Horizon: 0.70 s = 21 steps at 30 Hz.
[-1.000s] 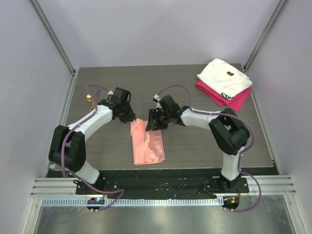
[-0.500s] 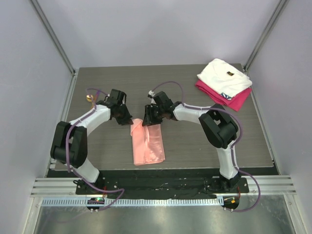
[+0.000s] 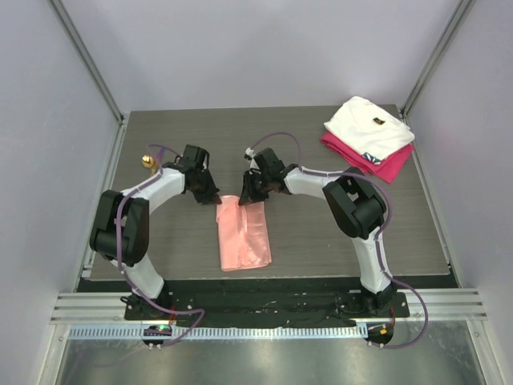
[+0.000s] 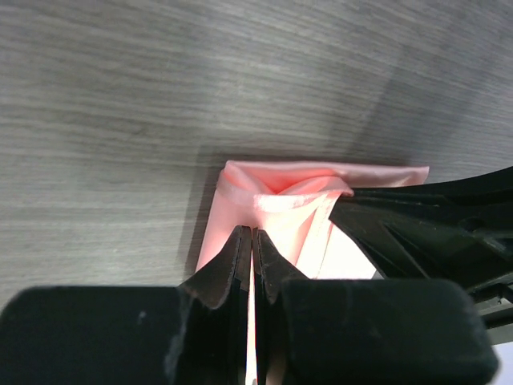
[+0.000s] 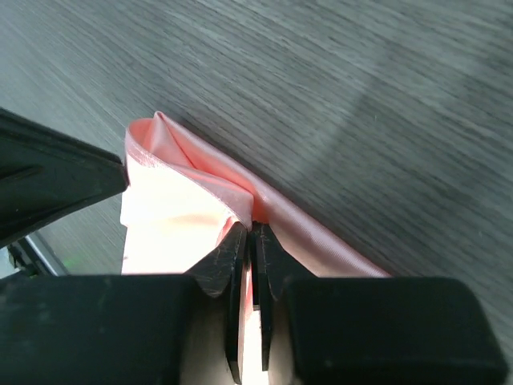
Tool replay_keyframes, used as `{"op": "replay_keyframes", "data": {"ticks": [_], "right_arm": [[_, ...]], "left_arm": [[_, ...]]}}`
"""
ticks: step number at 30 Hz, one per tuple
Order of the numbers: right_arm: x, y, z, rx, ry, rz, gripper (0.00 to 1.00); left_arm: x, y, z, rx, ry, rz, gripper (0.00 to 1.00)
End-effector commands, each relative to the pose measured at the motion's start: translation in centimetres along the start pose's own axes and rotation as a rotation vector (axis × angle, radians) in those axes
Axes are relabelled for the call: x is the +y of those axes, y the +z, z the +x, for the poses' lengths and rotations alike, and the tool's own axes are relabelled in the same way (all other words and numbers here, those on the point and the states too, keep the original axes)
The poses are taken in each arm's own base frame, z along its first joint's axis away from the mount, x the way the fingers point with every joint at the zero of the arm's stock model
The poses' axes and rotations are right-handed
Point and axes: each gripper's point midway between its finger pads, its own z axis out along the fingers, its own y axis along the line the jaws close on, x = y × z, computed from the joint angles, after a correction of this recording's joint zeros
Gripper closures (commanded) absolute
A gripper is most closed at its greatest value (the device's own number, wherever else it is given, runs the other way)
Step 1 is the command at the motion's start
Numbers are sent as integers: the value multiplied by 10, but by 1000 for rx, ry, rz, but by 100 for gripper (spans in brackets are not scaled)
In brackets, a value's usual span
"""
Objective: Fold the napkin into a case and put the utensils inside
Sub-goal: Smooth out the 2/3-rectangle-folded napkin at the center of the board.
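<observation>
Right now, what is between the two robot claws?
Only the bunched far edge of the napkin, pinched by the left gripper and right gripper; the top view shows it.

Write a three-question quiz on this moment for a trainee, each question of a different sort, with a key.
1. True or false: the left gripper is pinching the far edge of the napkin.
2. Fill the gap: the right gripper is shut on the ____.
3. The white cloth lies: A) on top of the magenta cloth; B) under the salmon-pink cloth; C) at the table's near left corner.

Key: 1 true; 2 napkin; 3 A.
</observation>
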Motion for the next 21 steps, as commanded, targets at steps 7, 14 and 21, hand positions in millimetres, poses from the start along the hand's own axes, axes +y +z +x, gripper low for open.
{"op": "replay_keyframes", "data": {"ticks": [7,14,21], "right_arm": [[-10,2,-12,-8,-47,-121,97],[-8,4,-13,-11,-19,-150,91],[-4,-21,-24,-35,-8,-75,63]], "left_arm": [[-24,19,-10,23,-37,87,95],[-31,34,-5,42,-63,96,96],[-31,19,-15,-24,-67,86,95]]}}
